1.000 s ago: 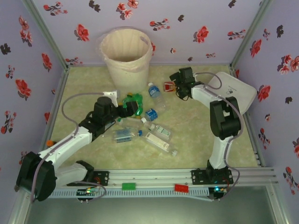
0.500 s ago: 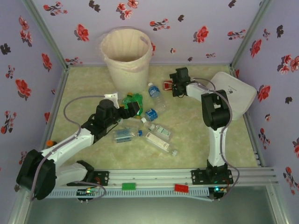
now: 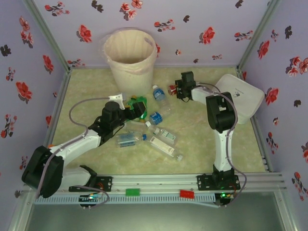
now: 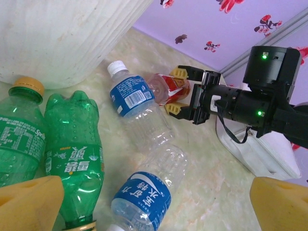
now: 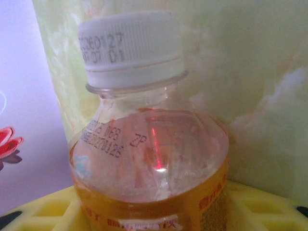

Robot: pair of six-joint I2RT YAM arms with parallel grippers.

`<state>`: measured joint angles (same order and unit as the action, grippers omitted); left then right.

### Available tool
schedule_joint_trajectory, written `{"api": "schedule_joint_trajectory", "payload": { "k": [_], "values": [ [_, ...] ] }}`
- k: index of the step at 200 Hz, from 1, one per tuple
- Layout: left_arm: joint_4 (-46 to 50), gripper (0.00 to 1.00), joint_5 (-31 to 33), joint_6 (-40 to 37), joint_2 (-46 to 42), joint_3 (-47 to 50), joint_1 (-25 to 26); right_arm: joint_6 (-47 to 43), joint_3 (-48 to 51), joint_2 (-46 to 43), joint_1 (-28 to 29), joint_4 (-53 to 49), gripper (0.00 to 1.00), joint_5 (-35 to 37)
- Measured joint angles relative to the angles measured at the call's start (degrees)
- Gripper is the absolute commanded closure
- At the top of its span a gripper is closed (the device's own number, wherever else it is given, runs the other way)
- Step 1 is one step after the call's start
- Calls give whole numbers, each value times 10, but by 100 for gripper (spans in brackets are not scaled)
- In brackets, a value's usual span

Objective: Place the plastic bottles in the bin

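Orange-red bottle [image 3: 172, 89] lies on the marbled table [image 3: 202, 144] near the bin [image 3: 130, 57], bracketed by the right gripper [image 4: 174, 90], grip unclear, within floral purple walls [image 3: 192, 14], while the left gripper [image 3: 138, 110], spread wide, has edged toward the green bottles [image 4: 72, 154].

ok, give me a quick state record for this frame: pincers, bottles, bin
left pincer: open, holding nothing, at the green bottles
right pincer: fingers either side of the orange-red bottle; grip unclear
orange-red bottle: white cap, on the table near the far wall
clear bottles: lying loose between the arms
bin: upright at the far wall, just beyond the green bottles
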<state>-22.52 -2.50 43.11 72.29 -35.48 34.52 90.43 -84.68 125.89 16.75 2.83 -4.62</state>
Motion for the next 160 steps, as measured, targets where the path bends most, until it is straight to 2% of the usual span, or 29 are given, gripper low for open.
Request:
{"api": "schedule_joint_trajectory", "payload": {
  "k": [21, 64, 111, 160],
  "values": [
    [-25, 0, 0, 2, 20, 8, 0, -25, 44, -18, 0, 47, 56, -1],
    [-56, 0, -28, 5, 55, 14, 0, -107, 123, -83, 0, 71, 57, -12],
    [-88, 0, -114, 3, 94, -20, 0, -187, 202, -192, 1, 96, 58, -44],
    [-114, 0, -205, -6, 131, -70, 5, -283, 248, -311, 13, 62, 59, -78]
  ]
}}
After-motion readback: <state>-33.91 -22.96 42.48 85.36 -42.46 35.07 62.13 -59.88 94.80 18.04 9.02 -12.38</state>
